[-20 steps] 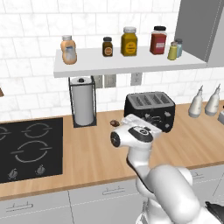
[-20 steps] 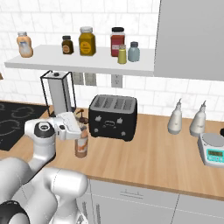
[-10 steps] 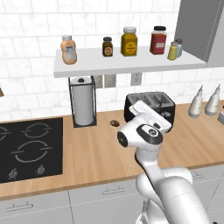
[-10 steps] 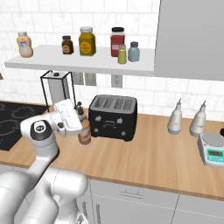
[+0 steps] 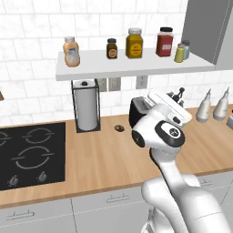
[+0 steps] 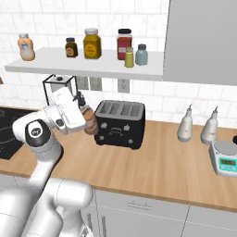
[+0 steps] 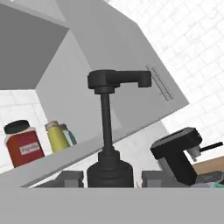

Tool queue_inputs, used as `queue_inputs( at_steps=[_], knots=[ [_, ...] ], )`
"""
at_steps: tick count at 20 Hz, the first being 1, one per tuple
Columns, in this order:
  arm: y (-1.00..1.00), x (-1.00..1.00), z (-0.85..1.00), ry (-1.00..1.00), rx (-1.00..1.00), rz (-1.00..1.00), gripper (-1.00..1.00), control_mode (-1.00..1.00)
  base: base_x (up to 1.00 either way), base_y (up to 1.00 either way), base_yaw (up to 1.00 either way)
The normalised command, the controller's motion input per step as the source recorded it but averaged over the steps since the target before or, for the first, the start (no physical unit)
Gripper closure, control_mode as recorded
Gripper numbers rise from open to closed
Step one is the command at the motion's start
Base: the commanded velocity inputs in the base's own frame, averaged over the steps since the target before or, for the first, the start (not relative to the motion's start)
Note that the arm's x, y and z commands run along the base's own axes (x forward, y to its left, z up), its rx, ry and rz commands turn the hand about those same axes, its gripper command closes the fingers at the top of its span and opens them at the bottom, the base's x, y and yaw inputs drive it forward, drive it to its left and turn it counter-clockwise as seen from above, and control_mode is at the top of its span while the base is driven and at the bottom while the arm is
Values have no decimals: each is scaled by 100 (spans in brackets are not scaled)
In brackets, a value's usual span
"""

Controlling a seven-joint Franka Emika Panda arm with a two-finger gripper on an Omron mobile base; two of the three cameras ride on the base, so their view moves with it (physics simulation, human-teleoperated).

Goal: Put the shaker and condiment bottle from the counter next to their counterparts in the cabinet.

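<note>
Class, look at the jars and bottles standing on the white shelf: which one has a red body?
The red jar with a dark lid, standing just left of the small yellow-green shaker. The others are peach, dark brown, amber or pale blue.

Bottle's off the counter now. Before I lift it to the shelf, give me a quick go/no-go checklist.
1. End effector shut on the condiment bottle: ok.
2. Bottle clear of the counter: ok.
3. Bottle upright: not ok, it looks tilted.
4. Shaker already on the cabinet shelf, beside the blue shaker: ok.
5. Free shelf space beside the peach bottle: ok.
6. Toaster close beside the bottle, lift straight up first: cannot tell the clearance.
</note>
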Motion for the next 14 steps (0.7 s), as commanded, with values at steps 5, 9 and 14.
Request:
queue_inputs(
  at_steps=[5, 9, 14],
  knots=[
    [8, -28, 100, 11, 0, -5, 100, -100, 0, 0, 0],
    [3, -50, 100, 13, 0, -2, 100, -100, 0, 0, 0],
    [51, -36, 66, 10, -11, 6, 100, -100, 0, 0, 0]
  ],
)
